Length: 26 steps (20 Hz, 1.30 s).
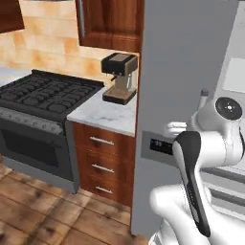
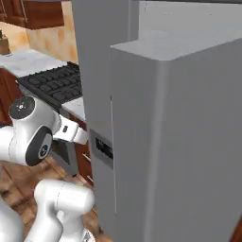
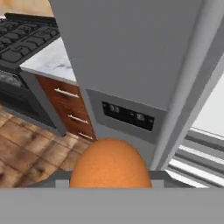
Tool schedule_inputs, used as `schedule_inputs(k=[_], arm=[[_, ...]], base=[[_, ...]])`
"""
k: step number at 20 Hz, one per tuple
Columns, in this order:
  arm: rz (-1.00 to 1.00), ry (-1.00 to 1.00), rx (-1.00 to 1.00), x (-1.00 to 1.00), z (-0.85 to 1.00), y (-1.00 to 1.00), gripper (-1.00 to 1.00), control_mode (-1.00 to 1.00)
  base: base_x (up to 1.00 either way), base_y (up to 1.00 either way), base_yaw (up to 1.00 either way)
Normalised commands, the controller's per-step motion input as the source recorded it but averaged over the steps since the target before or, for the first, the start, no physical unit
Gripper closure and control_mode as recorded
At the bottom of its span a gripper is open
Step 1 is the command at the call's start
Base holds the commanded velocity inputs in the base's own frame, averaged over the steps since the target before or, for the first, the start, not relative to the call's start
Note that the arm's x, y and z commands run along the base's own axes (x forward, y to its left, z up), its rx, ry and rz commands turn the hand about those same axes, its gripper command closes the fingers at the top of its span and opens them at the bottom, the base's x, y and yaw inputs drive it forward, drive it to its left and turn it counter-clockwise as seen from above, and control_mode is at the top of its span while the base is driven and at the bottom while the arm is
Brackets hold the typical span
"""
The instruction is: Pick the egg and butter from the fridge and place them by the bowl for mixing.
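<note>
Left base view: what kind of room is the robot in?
A kitchen, rendered by computer. There is a black gas stove, a tall grey fridge, and a dark coffee machine on the white marble counter, over brown wooden drawers.

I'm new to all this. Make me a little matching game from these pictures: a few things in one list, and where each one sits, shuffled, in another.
Things:
1. egg
2. coffee machine
3. stove
4. display panel

Places:
A. on the marble counter beside the fridge
B. on the grey fridge door
C. close up at the bottom of the hand view
D. left of the counter, over the black oven door

Pairs: 1-C, 2-A, 3-D, 4-B
</note>
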Motion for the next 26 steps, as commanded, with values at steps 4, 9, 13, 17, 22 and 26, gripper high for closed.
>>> schedule_inputs(k=[4,9,13,17,22,26], arm=[[0.00,0.00,0.00,0.00,0.00,0.00,1.00,1.00],[0.00,0.00,0.00,0.00,0.00,0.00,1.00,1.00],[0.00,0.00,0.00,0.00,0.00,0.00,1.00,1.00],[0.00,0.00,0.00,0.00,0.00,0.00,1.00,1.00],[0.00,0.00,0.00,0.00,0.00,0.00,1.00,1.00],[0.00,0.00,0.00,0.00,0.00,0.00,1.00,1.00]], base=[[-0.02,0.05,1.00],[0.10,0.17,0.85],[0.53,0.18,0.55],[0.84,0.22,0.30],[0.93,0.24,0.19],[0.94,0.24,0.14]])
